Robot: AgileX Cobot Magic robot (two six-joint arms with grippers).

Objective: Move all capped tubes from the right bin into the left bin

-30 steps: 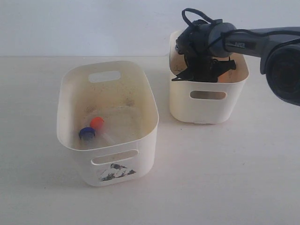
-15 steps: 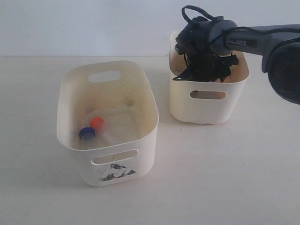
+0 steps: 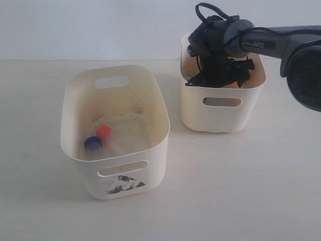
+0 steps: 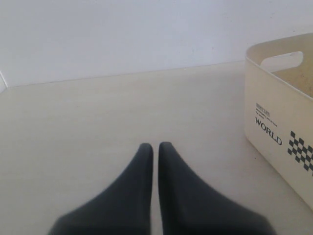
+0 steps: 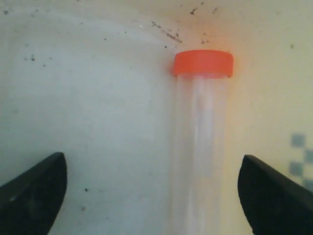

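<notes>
My right gripper (image 3: 216, 75) reaches down into the right bin (image 3: 220, 113). In the right wrist view it (image 5: 151, 191) is open, and a clear tube (image 5: 200, 147) with an orange-red cap (image 5: 203, 63) lies on the speckled floor between its fingers (image 5: 36, 188), nearer one of them and touching neither. In the left bin (image 3: 150, 173) lie two more tubes, one blue-capped (image 3: 93, 142) and one orange-capped (image 3: 104, 131). My left gripper (image 4: 155, 147) is shut on nothing above bare table, beside the left bin's printed wall (image 4: 279, 122). It is outside the exterior view.
The two bins stand apart on a pale table (image 3: 241, 191) with a white wall (image 3: 100, 25) behind. The right arm (image 3: 281, 42) stretches in from the right edge over the right bin. The left bin's front carries a black sticker (image 3: 124, 185).
The right gripper has hardly moved inside the right bin. The two tubes in the left bin have not moved.
</notes>
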